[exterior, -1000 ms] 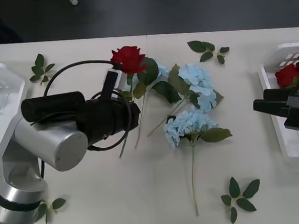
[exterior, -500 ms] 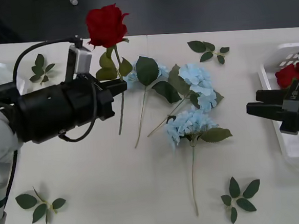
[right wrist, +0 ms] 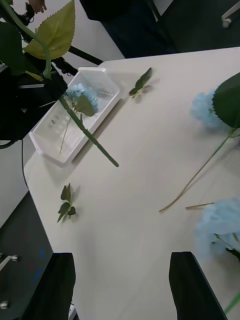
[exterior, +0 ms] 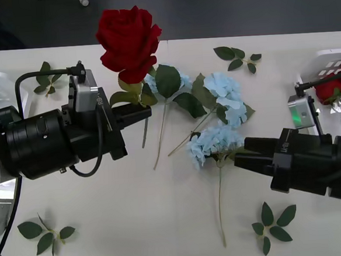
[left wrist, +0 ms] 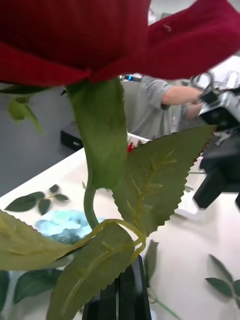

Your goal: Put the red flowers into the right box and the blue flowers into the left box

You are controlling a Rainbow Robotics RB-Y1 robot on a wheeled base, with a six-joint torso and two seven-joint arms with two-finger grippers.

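Front view: the left gripper [exterior: 148, 112], jaws pinched on a stem, holds one of the red flowers [exterior: 128, 37] upright above the table [exterior: 135, 212]; the blue flowers [exterior: 215, 142] lie mid-table, and the right gripper [exterior: 240, 150], fingers partly open, hangs beside them, empty

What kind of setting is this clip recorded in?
Probably an indoor lab or office set up for robot trials. A plain white table holds artificial flowers and white sorting trays, dark flooring lies beyond its far edge, and the left gripper holds a red rose by the stem.
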